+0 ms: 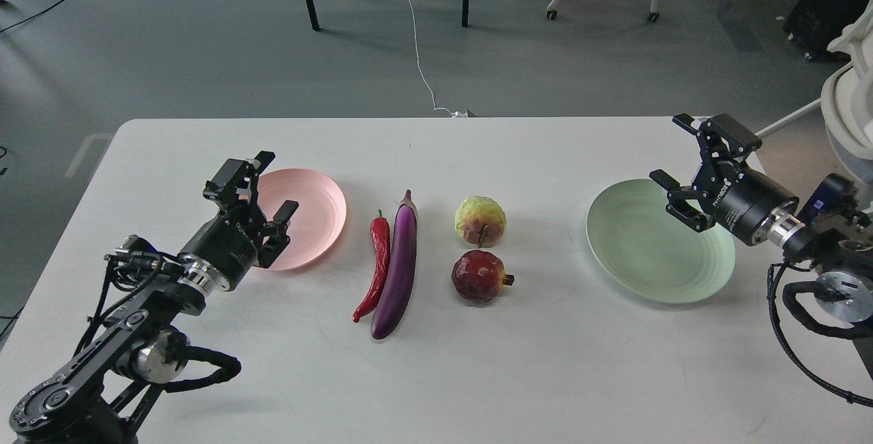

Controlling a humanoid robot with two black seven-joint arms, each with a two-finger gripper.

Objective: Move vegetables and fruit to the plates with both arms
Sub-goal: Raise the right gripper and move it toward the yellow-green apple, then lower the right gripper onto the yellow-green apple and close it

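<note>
A: End effectors first. State?

B: My left end effector (262, 188) is spread wide and empty, hovering over the near-left edge of the pink plate (317, 209). My right end effector (685, 161) is also spread, nothing in it, above the far rim of the green plate (641, 260).

A: Task items?

B: All four sit on the tabletop (477, 376) between the plates, none plated. Chili pepper (375, 267) and eggplant (397, 270) lie side by side lengthwise, touching or nearly so, just right of the pink plate. Yellow-green fruit (480, 221) sits behind the pomegranate (480, 276), close together, well apart from the green plate.

A: Step?

B: I judge it the start: nothing picked, both plates bare.

A: Next move?

B: Probably my left arm goes right and down to the chili, the nearest item, fingers across its thin body. Risk: the eggplant is so close that a finger may nudge it. My right arm has to reach left past the green plate for a fruit; the faceted round shape needs a centred, wide grasp or it may slip.
</note>
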